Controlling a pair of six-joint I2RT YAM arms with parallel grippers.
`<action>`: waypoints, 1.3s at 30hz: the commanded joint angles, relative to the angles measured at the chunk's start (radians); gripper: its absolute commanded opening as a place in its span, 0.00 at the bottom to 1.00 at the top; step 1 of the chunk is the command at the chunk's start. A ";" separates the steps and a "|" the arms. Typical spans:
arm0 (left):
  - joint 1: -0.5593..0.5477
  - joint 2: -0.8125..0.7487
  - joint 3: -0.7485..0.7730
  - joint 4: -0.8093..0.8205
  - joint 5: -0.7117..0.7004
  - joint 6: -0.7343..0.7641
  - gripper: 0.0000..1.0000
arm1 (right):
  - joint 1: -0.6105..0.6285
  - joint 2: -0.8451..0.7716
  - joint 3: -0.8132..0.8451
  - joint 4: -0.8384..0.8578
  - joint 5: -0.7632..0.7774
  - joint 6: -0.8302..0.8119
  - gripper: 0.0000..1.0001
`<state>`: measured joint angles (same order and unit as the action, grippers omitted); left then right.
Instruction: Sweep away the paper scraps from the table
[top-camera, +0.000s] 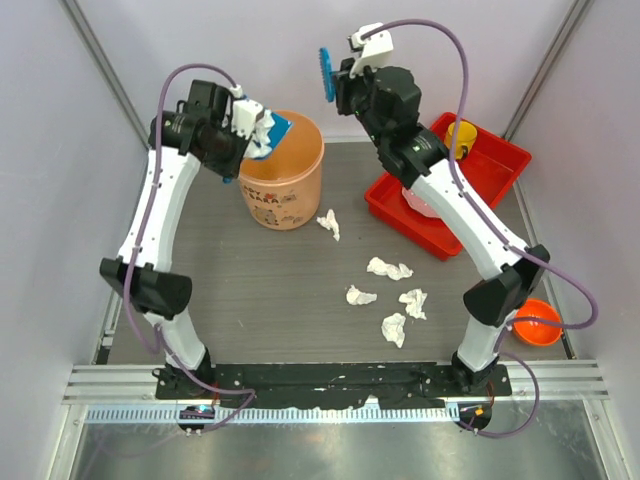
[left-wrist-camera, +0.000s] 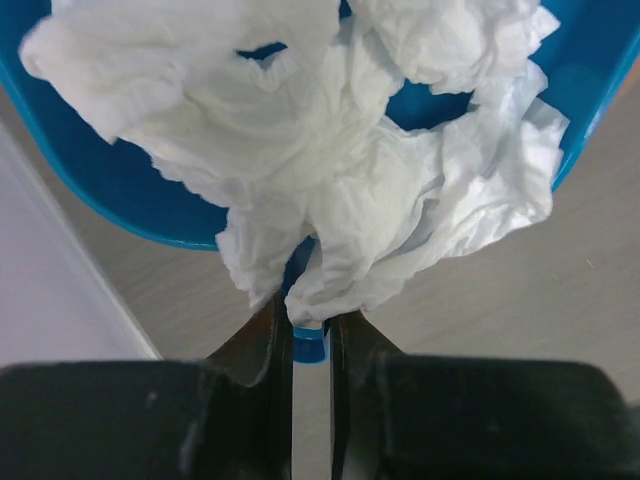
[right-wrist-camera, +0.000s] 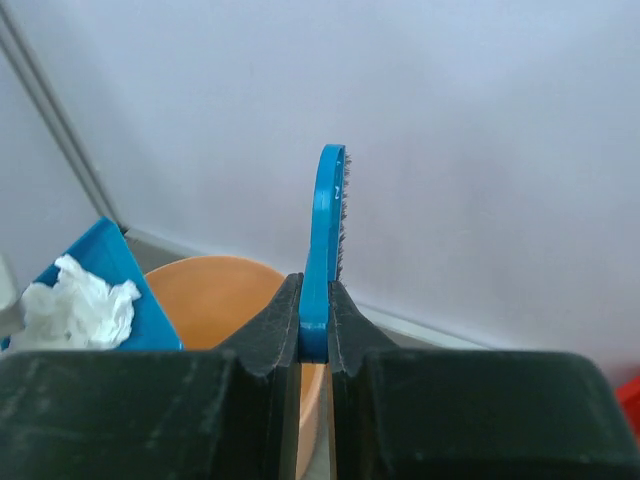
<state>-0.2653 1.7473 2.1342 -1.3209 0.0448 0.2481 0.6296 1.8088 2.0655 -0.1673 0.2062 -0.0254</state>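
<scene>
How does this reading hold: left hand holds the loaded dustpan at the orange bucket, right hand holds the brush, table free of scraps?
One part is wrong: the top external view shows five paper scraps lying on the table. The rest holds.

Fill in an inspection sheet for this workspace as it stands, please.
Surface: table, dark wood-grain, scraps strewn right of centre.
Job's things: paper scraps, five loose on the table; more heaped in the blue dustpan above the orange bucket's rim.
Clutter: red tray, right; orange bowl at the near right edge.
Grippers: left gripper, jaws shut on the dustpan; right gripper, jaws shut on the raised blue brush.
Cables: a purple cable loops along each arm.
Surroundings: white walls, silver rails.
</scene>
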 joint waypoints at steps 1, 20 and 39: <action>0.005 0.124 0.225 0.032 -0.176 0.002 0.00 | -0.005 -0.118 -0.080 0.101 0.097 -0.070 0.01; -0.193 -0.020 -0.448 1.372 -0.968 1.209 0.00 | -0.005 -0.442 -0.361 0.066 -0.031 -0.139 0.01; -0.178 -0.115 -0.345 1.154 -0.973 0.814 0.00 | -0.005 -0.502 -0.530 -0.114 -0.082 -0.030 0.01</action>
<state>-0.4614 1.7435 1.5585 0.2451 -0.9501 1.6474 0.6209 1.3647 1.6627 -0.2363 0.1326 -0.1711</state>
